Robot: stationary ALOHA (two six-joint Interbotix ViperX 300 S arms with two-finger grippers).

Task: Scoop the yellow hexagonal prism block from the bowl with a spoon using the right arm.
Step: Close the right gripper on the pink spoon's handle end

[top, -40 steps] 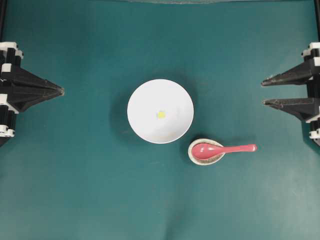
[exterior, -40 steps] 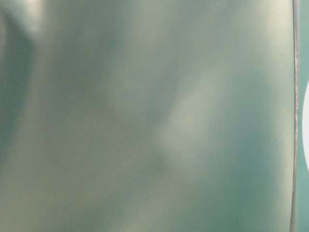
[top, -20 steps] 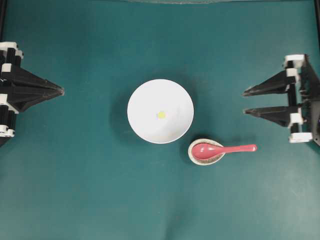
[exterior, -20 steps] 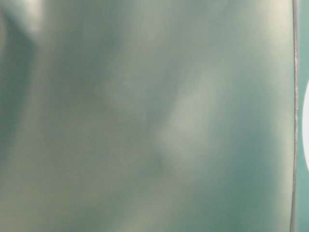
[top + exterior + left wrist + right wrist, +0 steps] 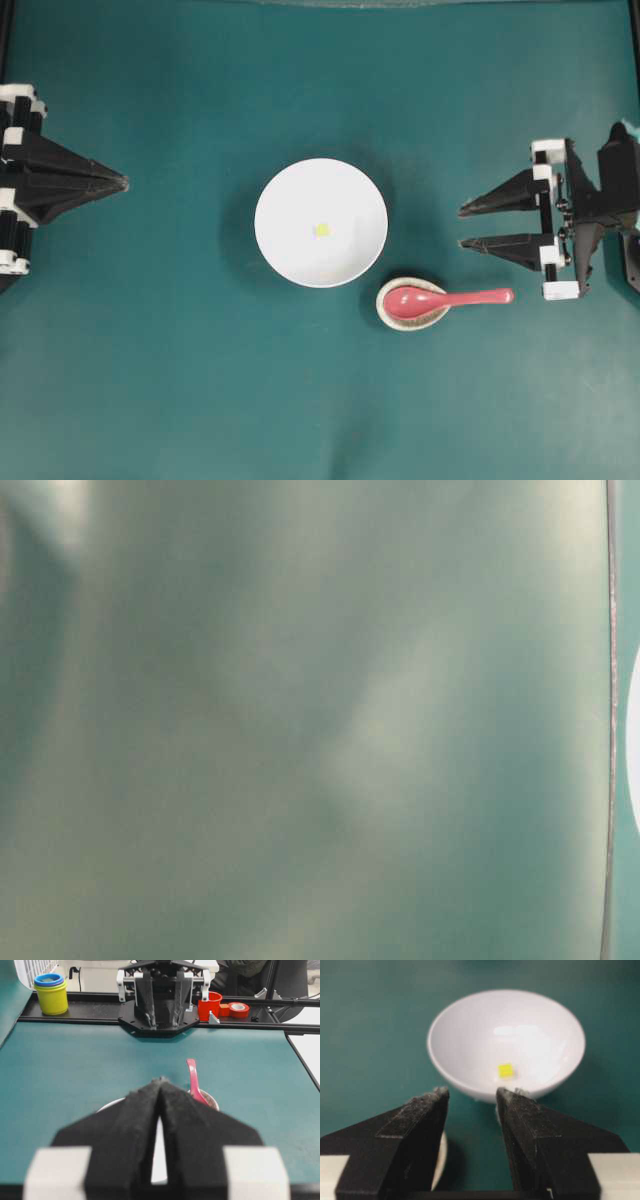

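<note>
1. From above, I see a green table (image 5: 180, 380) with a white bowl (image 5: 290, 255) at its centre. The small yellow block (image 5: 321, 229) lies inside the bowl, near the middle of its floor.
2. Just beside the bowl, toward the lower right of the overhead view, the pink-red spoon (image 5: 445, 298) lies with its scoop in a small speckled spoon rest (image 5: 385, 314). Its handle points toward the right edge of the table.
3. I judge the task barely begun: the spoon is not yet picked up, and the block is not yet scooped. Everything is left to do: grasp the handle, carry the spoon to the bowl, and lift the block out.
4. My right gripper (image 5: 464, 227) stands at the right side of the table, near the handle's end but apart from it. Its two black fingers are spread wide with clear space between them. It holds nothing and touches nothing.
5. My left gripper (image 5: 124, 182) sits at the far left edge, its fingers pressed together at the tips, empty and well apart from the bowl.
6. The table-level view is a blurred green wash and tells me nothing useful.
</note>
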